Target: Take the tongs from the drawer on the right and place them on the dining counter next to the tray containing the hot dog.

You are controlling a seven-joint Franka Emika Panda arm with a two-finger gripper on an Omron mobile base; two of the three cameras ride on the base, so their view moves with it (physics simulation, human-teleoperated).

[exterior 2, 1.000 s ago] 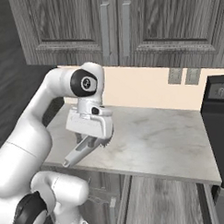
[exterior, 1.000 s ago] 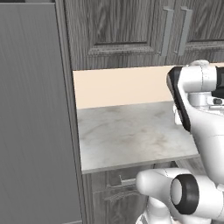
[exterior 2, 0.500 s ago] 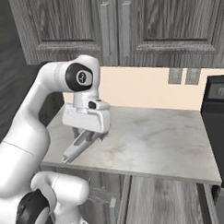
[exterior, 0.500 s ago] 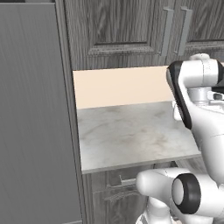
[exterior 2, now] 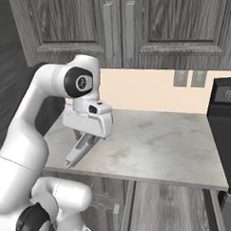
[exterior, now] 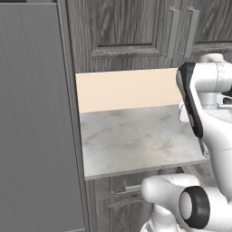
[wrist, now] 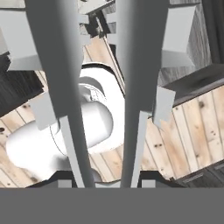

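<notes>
My gripper [exterior 2: 87, 136] is shut on the tongs [exterior 2: 80, 150], which slant down and to the left from it, just above the left front part of a marble worktop [exterior 2: 156, 144]. In the hand view the tongs' two long grey arms [wrist: 57, 65] run up from between my fingers, over wooden floor and my own base. Under the worktop's front edge sits the dark wood-grain front of a drawer [exterior: 126, 188] with a bar handle. The dining counter and the tray are out of view.
Dark grey wall cabinets [exterior 2: 118, 27] hang above the worktop, with a beige wall and two sockets [exterior 2: 188, 78] behind it. A black appliance [exterior 2: 224, 117] stands at the worktop's right end. A tall grey panel [exterior: 36, 122] closes off the left side.
The arm has shifted slightly left and lifted the tongs a little. The grip is unchanged and the scene has stayed put.
</notes>
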